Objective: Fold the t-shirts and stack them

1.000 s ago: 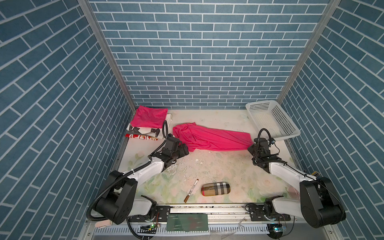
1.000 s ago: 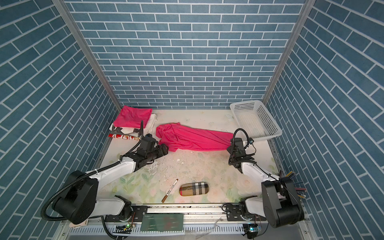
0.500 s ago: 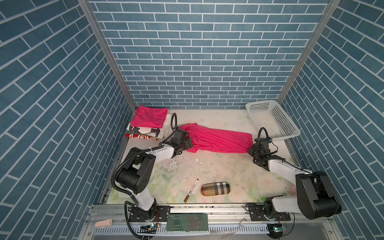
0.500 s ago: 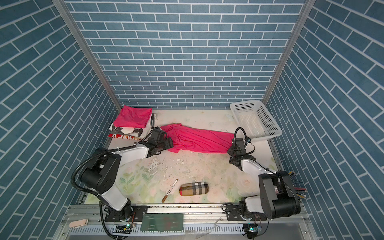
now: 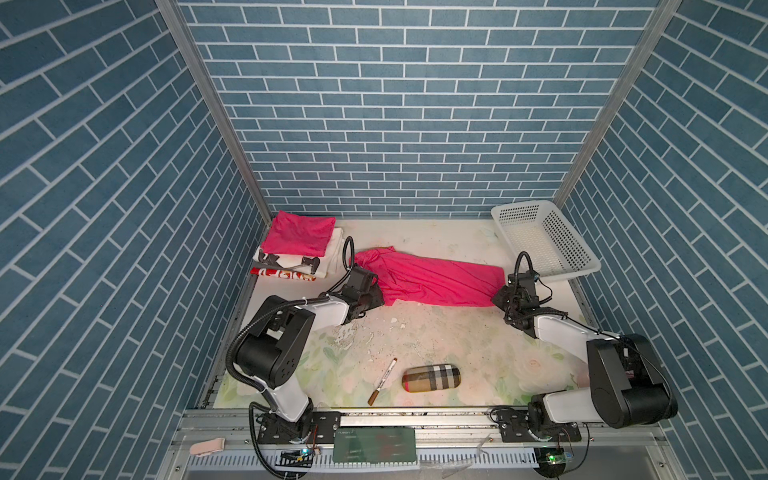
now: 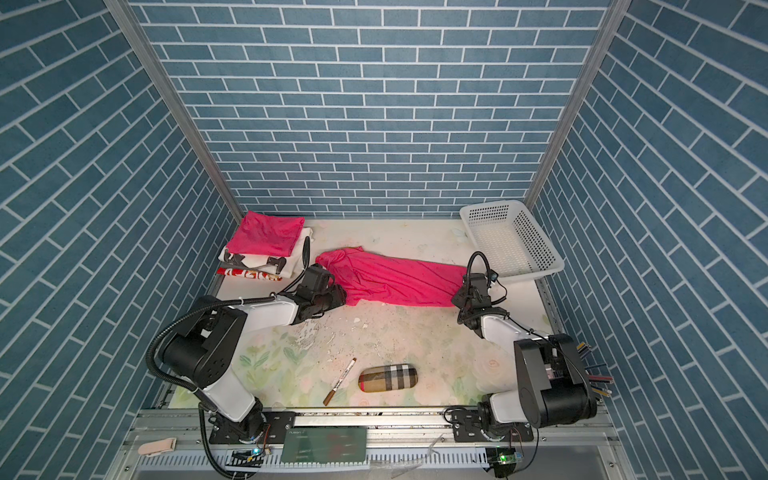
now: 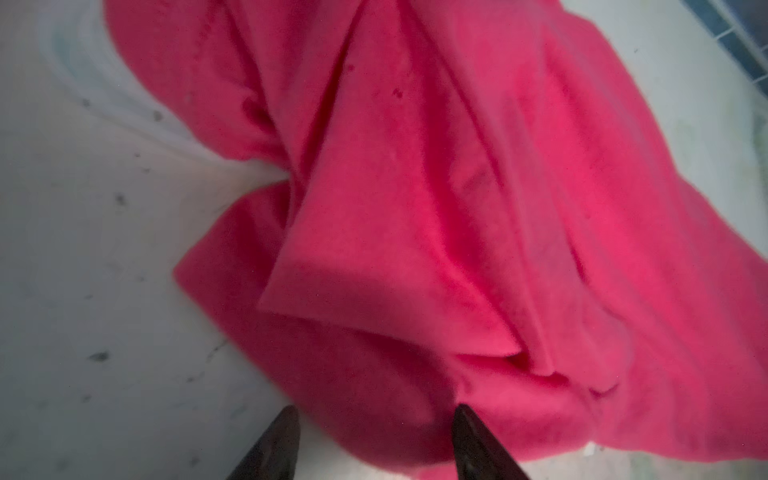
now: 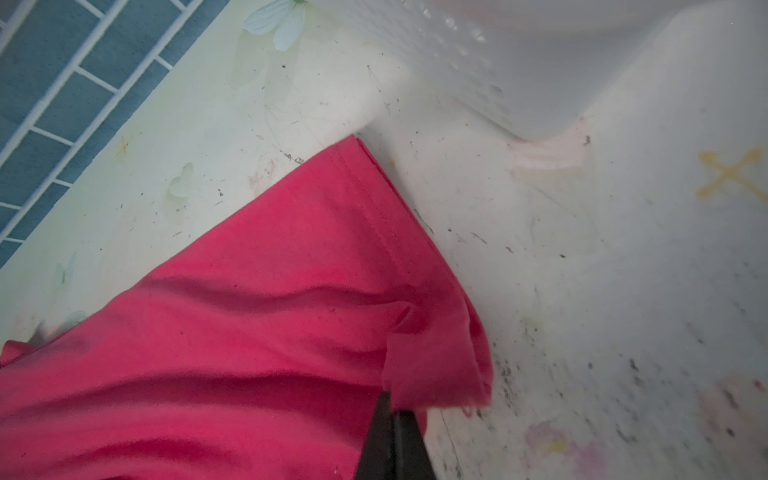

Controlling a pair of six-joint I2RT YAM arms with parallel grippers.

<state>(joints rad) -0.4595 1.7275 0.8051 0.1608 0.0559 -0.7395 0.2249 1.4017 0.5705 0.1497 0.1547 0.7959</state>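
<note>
Robot lab test cell: brick-print panel walls (image 5: 395,124), aluminium base rail (image 5: 415,420), bare circuit board (image 5: 374,444).

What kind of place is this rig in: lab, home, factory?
Probably a lab test cell: brick-print panel walls box in a table, two robot arms sit mounted on a metal rail, a pink shirt lies between them.

The t-shirt (image 5: 436,278) is magenta, the case (image 5: 431,377) beige plaid, the basket (image 5: 544,239) white.
</note>
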